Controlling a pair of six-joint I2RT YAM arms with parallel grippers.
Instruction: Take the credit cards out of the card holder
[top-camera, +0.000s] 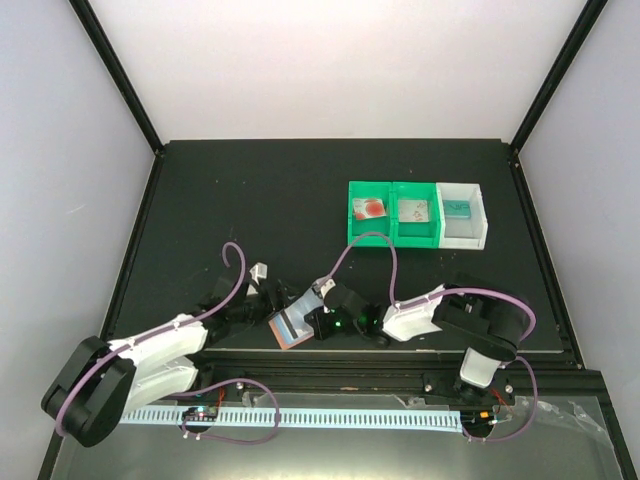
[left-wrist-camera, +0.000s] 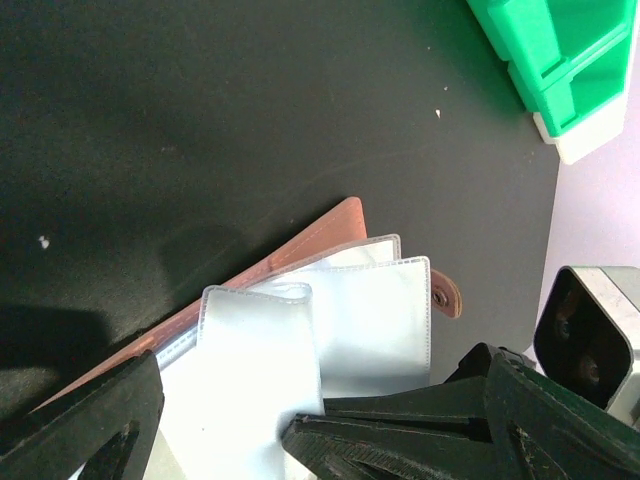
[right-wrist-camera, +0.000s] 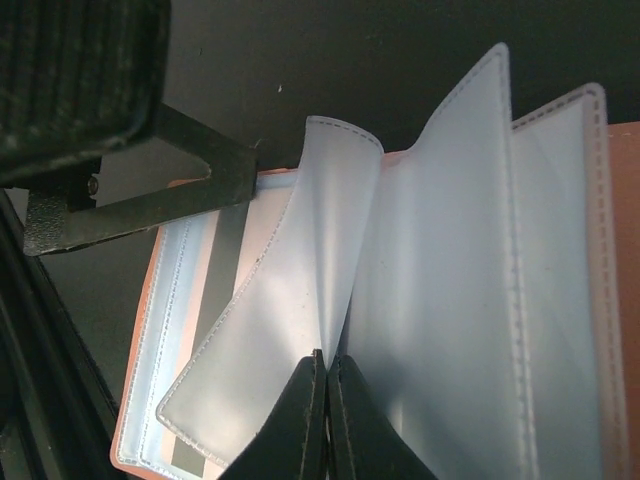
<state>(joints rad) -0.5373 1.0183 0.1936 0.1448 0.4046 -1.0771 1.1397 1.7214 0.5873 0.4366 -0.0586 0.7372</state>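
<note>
The salmon-pink card holder lies open on the black table near its front edge, between the two grippers, with its clear sleeves fanned up. The right gripper is clenched on one clear sleeve, its fingertips meeting on the sleeve's edge. The left gripper has its fingers spread wide across the holder's other side; whether they clamp it I cannot tell. Well apart, far right, a whitish credit card with reddish marks lies in the left green bin. A second card lies in the next green bin, which touches a white bin
</note>
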